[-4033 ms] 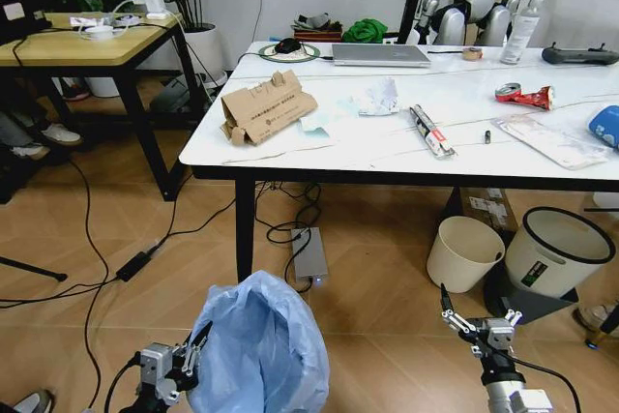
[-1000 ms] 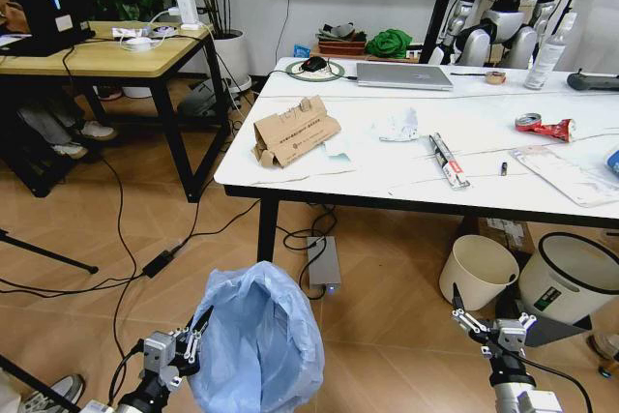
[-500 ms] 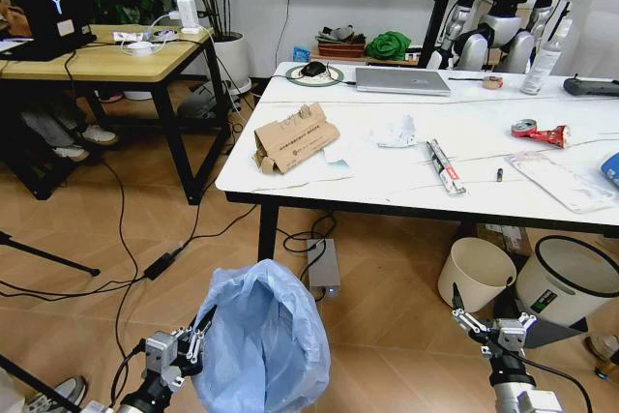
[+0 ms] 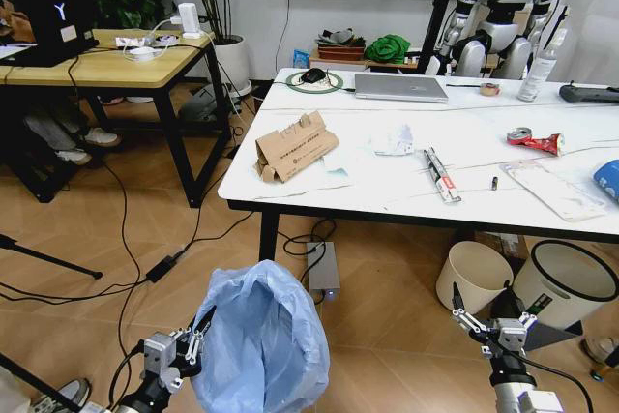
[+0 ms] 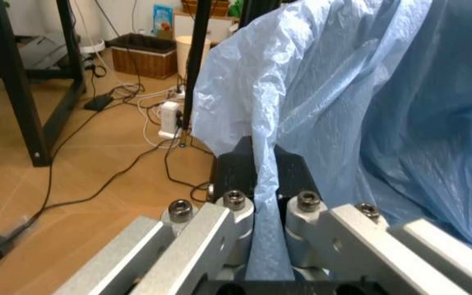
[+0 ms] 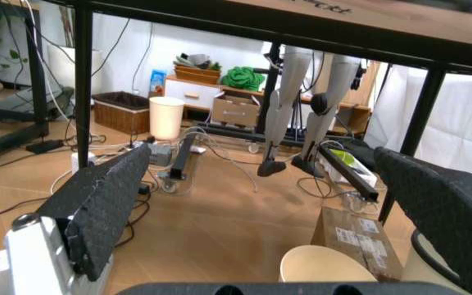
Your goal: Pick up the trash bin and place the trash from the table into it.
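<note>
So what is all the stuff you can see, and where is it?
trash bin: one, light-blue bag, floor before the table
table: one, white marble-look
cardboard: one, brown, table's left part
crumpled paper: one, white, mid-table
crushed can: one, red, table's right
laptop: one, silver, far edge
cream bin: one, under table
white bin: one, black rim, beside it
left claw: shut on the bag
right claw: open, low, right
</note>
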